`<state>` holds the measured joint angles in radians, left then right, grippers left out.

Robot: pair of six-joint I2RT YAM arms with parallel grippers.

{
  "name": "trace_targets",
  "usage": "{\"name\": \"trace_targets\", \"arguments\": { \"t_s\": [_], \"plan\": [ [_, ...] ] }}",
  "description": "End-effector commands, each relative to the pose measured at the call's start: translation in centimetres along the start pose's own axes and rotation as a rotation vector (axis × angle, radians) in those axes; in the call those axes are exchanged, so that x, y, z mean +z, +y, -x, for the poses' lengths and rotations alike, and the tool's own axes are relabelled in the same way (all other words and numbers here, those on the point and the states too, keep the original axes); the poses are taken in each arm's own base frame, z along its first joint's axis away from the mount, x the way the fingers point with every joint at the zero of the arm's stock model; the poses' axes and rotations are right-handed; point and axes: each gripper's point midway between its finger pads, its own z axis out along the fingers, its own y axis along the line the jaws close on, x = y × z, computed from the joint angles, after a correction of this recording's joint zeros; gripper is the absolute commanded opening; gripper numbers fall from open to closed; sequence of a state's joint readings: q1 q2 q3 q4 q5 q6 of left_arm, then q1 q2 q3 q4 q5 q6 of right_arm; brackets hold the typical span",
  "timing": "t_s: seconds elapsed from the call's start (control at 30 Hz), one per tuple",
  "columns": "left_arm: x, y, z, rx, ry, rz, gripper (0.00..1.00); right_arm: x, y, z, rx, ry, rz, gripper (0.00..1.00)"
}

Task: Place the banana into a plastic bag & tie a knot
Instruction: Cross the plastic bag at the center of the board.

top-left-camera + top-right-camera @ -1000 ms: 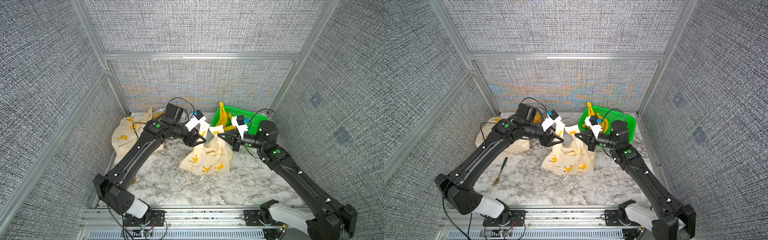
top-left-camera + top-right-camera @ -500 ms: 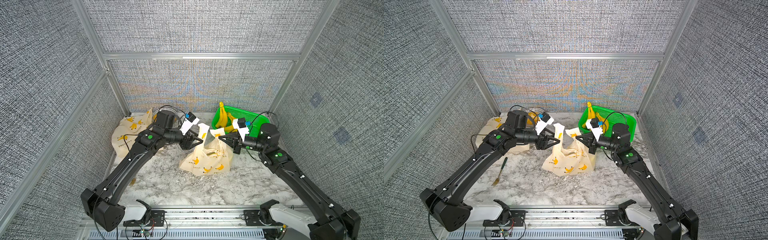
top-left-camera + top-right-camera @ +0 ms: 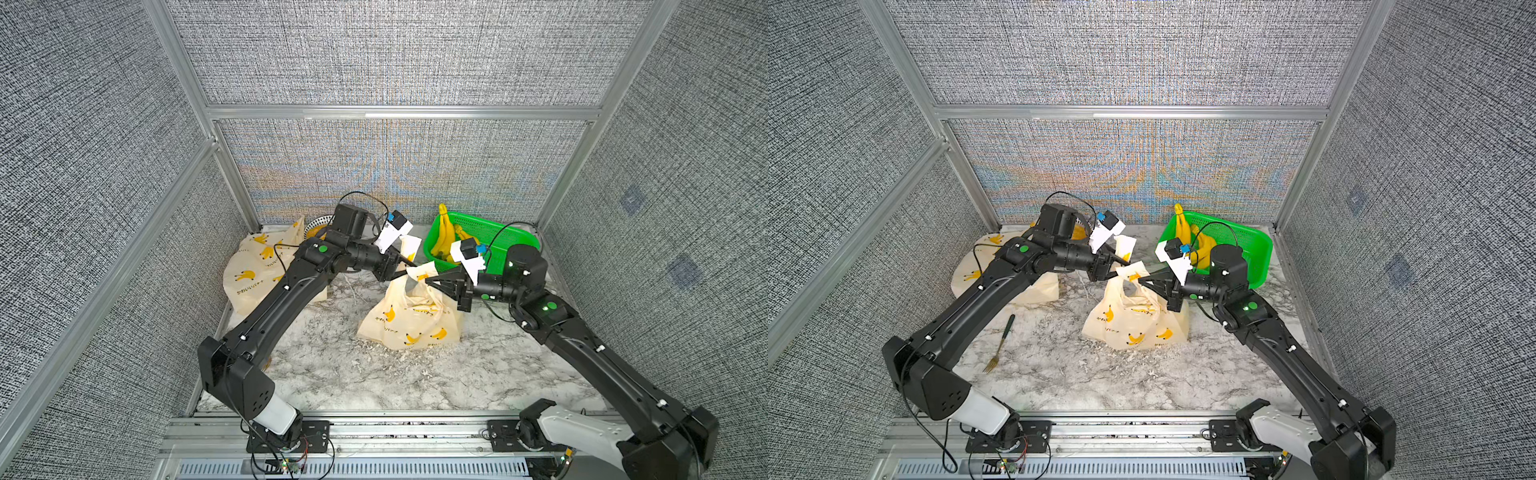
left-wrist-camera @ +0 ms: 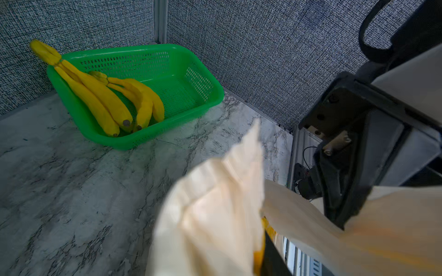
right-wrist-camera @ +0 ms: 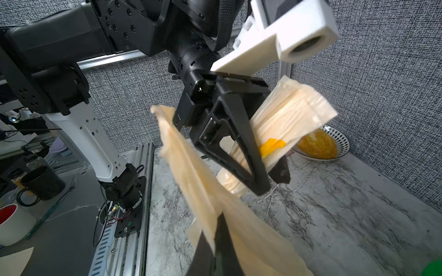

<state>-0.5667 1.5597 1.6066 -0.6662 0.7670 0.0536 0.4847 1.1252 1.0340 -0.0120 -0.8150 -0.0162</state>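
A cream plastic bag with banana prints stands bulging mid-table; its contents are hidden. Both handles rise from its top. My right gripper is shut on one handle, the film pinched between its fingers. My left gripper faces it from the left, its jaws apart, with the other handle running up between them. Only one dark finger shows past the blurred handle in the left wrist view. Yellow bananas lie in the green basket.
A second banana-print bag lies at the back left beside a patterned bowl with yellow contents. A fork lies on the marble near the left arm. Grey walls close in the back and both sides.
My left gripper drew back to the left, then returned to the upright handle with its jaws narrower than a second ago. The right gripper kept its grip and barely moved.
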Motion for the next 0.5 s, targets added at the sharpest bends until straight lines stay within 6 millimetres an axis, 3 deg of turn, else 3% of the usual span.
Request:
{"name": "trace_targets", "arguments": {
  "t_s": [0.0,0.17,0.47],
  "plan": [
    [-0.8,-0.4,-1.1,0.013,0.023,0.018,0.72,0.4,-0.8,-0.1,-0.009,0.022,-0.028,0.0],
    [-3.1,1.4,-2.0,0.0,-0.033,0.201,0.89,0.9,-1.1,0.4,-0.014,0.038,-0.019,0.0],
    [-4.6,0.8,-2.0,-0.008,-0.13,0.232,0.92,1.8,-0.4,0.7,-0.023,0.06,0.009,0.0]
  ]
}}
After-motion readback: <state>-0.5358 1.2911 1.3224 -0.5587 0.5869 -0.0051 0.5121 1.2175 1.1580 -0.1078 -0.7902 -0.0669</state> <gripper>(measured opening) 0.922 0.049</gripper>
